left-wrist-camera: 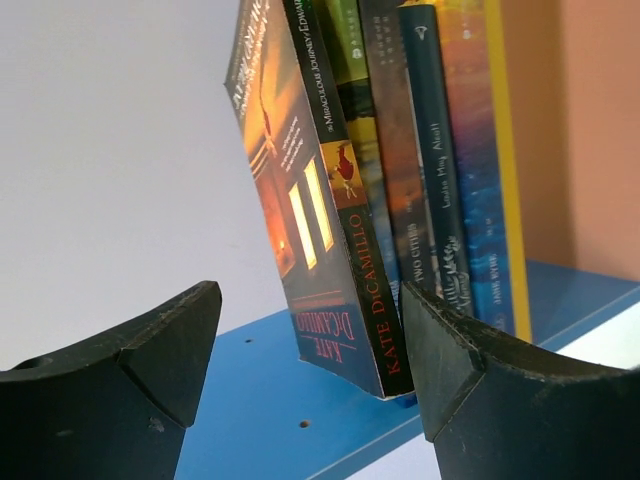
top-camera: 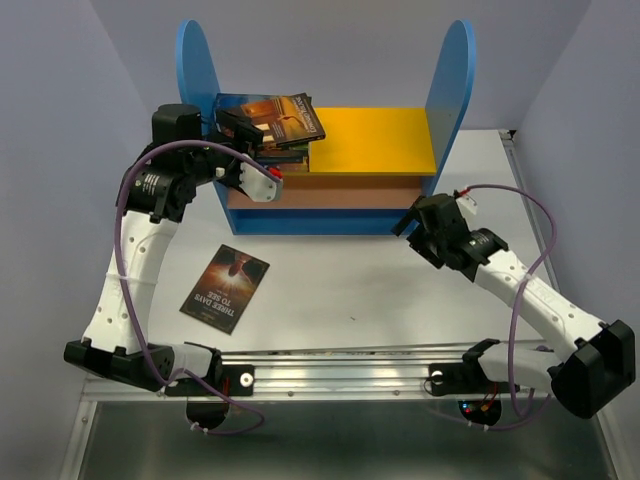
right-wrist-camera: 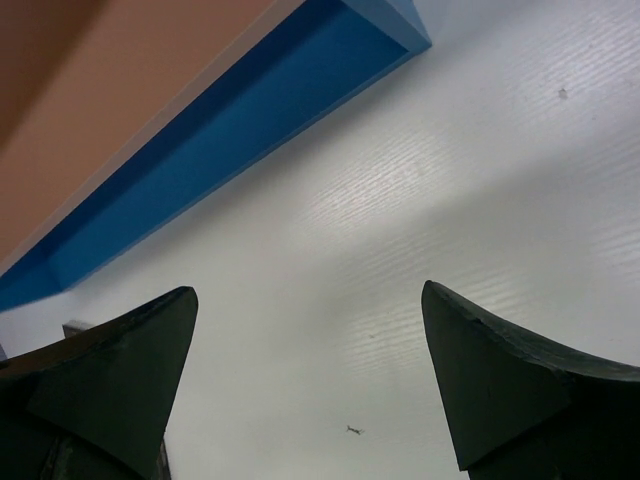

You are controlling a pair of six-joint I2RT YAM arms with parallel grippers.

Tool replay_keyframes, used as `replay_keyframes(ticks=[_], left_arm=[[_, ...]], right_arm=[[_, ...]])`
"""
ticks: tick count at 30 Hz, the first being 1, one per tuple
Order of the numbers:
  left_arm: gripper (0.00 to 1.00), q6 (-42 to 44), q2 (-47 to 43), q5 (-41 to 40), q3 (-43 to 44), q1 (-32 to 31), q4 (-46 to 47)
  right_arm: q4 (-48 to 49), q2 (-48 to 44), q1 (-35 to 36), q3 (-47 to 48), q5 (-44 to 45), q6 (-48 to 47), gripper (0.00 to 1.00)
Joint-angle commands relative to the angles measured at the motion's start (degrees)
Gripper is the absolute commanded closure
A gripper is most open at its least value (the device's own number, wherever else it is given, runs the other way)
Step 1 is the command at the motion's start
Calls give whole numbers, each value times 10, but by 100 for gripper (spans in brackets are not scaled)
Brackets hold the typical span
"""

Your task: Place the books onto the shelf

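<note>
Five books by spine count are on the shelf, stacked flat at the left end of its yellow top board and butted against the left blue side panel. The top book sits askew, one edge lifted. One left: the loose book lies face up on the tabletop, toward the front-left corner, close in front of the shelf. I'd call it roughly five of six done, plus maybe squaring the stack. Left gripper is at the stack, jaws spread wide, gripping nothing; the top book shows in the gap, and I can't tell if one finger grazes it. Right gripper hovers over bare tabletop just beside the shelf's blue base, jaws wide apart, empty. Readable on the top spine: "Kate DiCamillo", "The Miraculous Journey of Edward…" (cut off). Lower spines: "Two Cities", "Louisa May Alcott", possibly "Jane Eyre"; the green spine is unreadable. Loose cover: "Three Days to See".
</note>
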Motion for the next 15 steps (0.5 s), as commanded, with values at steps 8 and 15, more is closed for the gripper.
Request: replay_keyframes(ticks=[8,15], left_arm=[[13,-82,-11,-2,-23,6,17],[1,-112,-28,8,-40,7,24]], right_arm=[[70,27,54,79,-56,-149,0],[95,41,128,108,-63,-221,0]])
